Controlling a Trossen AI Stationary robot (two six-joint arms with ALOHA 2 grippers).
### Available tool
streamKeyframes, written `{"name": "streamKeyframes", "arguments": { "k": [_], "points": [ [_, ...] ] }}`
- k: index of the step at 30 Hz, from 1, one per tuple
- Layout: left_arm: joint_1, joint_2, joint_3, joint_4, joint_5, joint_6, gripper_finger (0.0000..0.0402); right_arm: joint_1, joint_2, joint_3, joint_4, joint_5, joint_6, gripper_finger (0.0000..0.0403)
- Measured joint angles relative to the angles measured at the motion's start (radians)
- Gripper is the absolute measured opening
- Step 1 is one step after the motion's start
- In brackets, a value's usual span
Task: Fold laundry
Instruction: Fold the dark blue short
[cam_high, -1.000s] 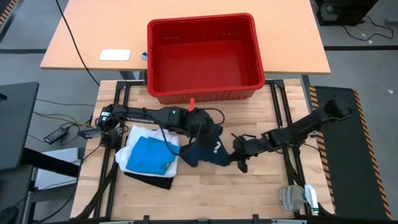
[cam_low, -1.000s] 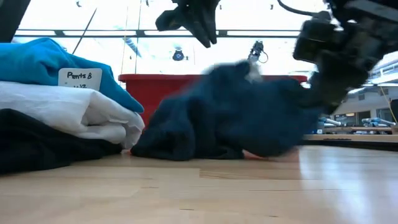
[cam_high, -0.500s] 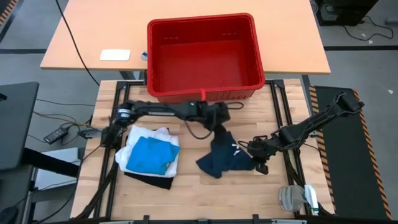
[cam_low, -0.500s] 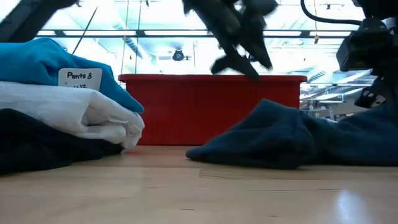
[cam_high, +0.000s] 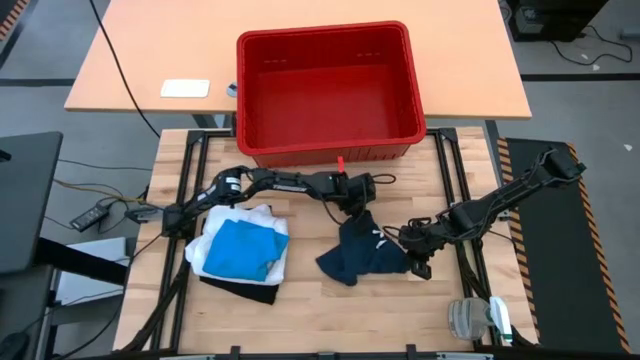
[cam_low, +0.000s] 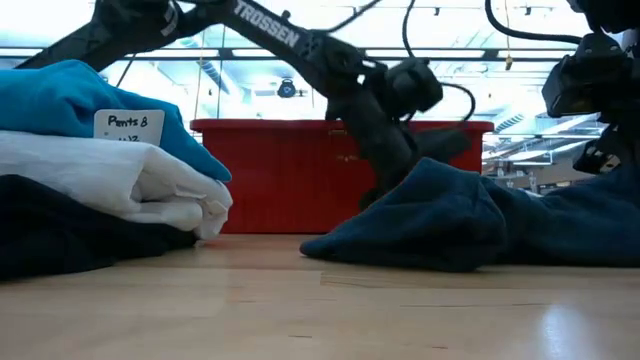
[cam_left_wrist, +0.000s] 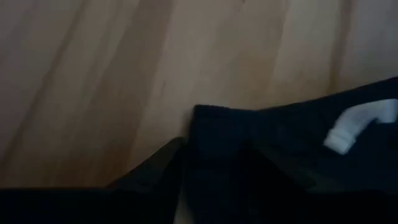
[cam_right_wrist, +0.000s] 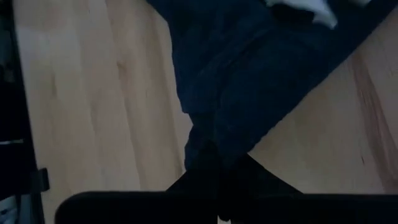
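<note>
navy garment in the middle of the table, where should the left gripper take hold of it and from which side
Probably the top edge of the navy garment, the end nearest the red basket, coming down from above. The cloth lies crumpled on the table, and that edge sits right under the left gripper. The right gripper is at its right corner, so pulling apart could spread it flat.

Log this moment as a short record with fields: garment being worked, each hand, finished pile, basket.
garment: dark navy garment, crumpled on the table, unfolded
left hand: at the garment's far edge, grip unclear
right hand: at the garment's right edge, shut on its cloth
pile: bright blue piece on white T-shirt on black garment, left of the navy garment
basket: red basket beyond the table's far edge, nothing visible in it
</note>
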Motion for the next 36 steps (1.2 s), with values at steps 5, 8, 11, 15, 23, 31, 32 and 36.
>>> {"name": "streamKeyframes", "arguments": {
  "k": [5,8,11,15,23,31,32,36],
  "points": [
    [-0.012,0.041,0.006,0.021,-0.138,-0.015,0.0129,0.000,0.000,0.000,-0.008,0.009,0.007,0.0012],
    [-0.022,0.061,0.006,0.030,-0.188,-0.019,0.0064,0.000,-0.002,0.000,-0.042,0.048,0.050,0.0012],
    [-0.026,0.035,0.006,0.005,-0.182,-0.032,0.0015,0.000,-0.002,0.034,-0.190,0.089,0.121,0.0012],
    [-0.044,-0.060,-0.007,-0.108,-0.202,0.035,0.0010,0.000,-0.002,0.165,-0.480,0.216,0.137,0.0012],
    [-0.058,-0.455,0.003,-0.089,-0.420,0.206,0.0003,-0.045,-0.002,0.539,-0.945,0.636,0.113,0.0012],
    [-0.088,-0.635,0.005,-0.119,-0.445,0.200,0.0002,-0.103,-0.003,0.775,-0.968,0.721,0.034,0.0012],
    [-0.101,-0.624,0.004,-0.163,-0.447,0.185,0.0002,-0.110,-0.003,0.774,-0.949,0.679,0.026,0.0012],
    [-0.171,-0.505,-0.005,-0.324,-0.444,0.073,0.0005,-0.116,0.018,0.715,-0.825,0.467,0.053,0.0012]
  ]
}}
